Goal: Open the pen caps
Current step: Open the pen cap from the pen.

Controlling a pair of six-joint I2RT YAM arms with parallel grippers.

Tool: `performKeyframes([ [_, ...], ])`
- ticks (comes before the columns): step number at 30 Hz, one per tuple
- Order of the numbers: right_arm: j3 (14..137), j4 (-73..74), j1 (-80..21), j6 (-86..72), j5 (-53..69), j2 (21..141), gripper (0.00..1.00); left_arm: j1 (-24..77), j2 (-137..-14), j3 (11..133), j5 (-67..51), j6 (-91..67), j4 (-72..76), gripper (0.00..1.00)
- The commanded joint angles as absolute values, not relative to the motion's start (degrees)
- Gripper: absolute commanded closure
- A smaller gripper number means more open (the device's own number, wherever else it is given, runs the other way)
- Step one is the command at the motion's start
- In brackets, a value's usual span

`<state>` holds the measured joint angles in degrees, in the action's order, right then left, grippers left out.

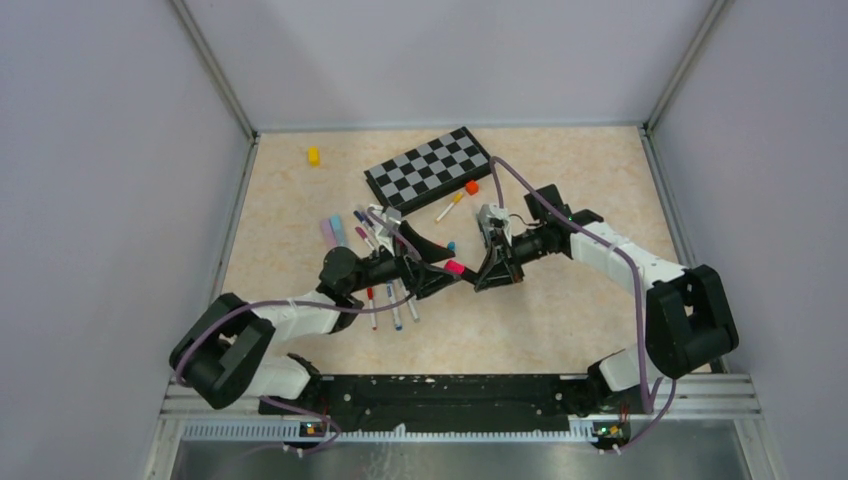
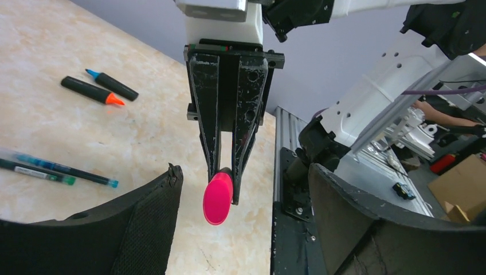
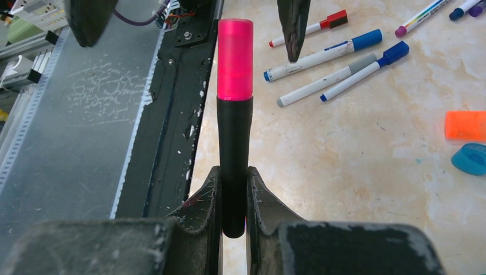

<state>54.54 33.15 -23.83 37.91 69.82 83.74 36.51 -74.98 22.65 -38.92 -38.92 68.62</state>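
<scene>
Here the right gripper (image 3: 234,184) is clamped on the barrel of a black highlighter (image 3: 235,149). The overhead view places it near the middle of the frame, above the table (image 1: 560,320). In the right wrist view the highlighter runs straight up the centre of the frame, and its pink cap (image 3: 235,58) is on the far end, fully seated.

The left gripper (image 1: 440,275) faces it from the left, jaws spread wide. In the right wrist view one of its fingers (image 3: 293,28) hangs at top centre just right of the cap, and the other is in the upper left corner. The cap sits between them and neither touches it. The left wrist view agrees, with the cap low in the centre of the frame and a dark finger well apart on either side.

Several white markers (image 3: 324,54) with blue, grey and red caps lie fanned across the upper right of the right wrist view. A loose orange cap (image 3: 465,125) and a blue cap (image 3: 470,158) lie at its right edge.

In the upper left of the left wrist view, two uncapped black highlighters (image 2: 91,90) lie side by side, one orange-tipped and one blue-tipped. Two thin pens (image 2: 57,169) lie at the left edge.

Overhead, a chessboard (image 1: 428,168) sits tilted in the upper centre. An orange block (image 1: 472,187) is just beside its lower right corner and a yellow block (image 1: 313,156) is well to its left.
</scene>
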Motion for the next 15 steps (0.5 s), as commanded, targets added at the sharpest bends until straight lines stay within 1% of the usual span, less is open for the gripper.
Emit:
performKeyframes([
  [1, 57.3, 33.0, -23.5, 39.5, 73.6, 83.9, 1.0, 36.3, -79.6, 24.7, -44.6, -44.8, 81.2, 0.2],
  [6, 56.9, 30.8, -23.5, 36.8, 72.6, 83.8, 1.0, 36.2, -83.5, 25.6, -46.2, -48.5, 86.2, 0.34],
  [11, 56.5, 29.0, -23.3, 34.9, 72.1, 83.8, 1.0, 36.2, -83.8, 26.0, -45.8, -48.4, 85.2, 0.52],
  [15, 56.3, 28.5, -23.2, 34.1, 72.1, 83.9, 1.0, 36.2, -83.9, 26.0, -45.9, -48.1, 84.4, 0.6],
])
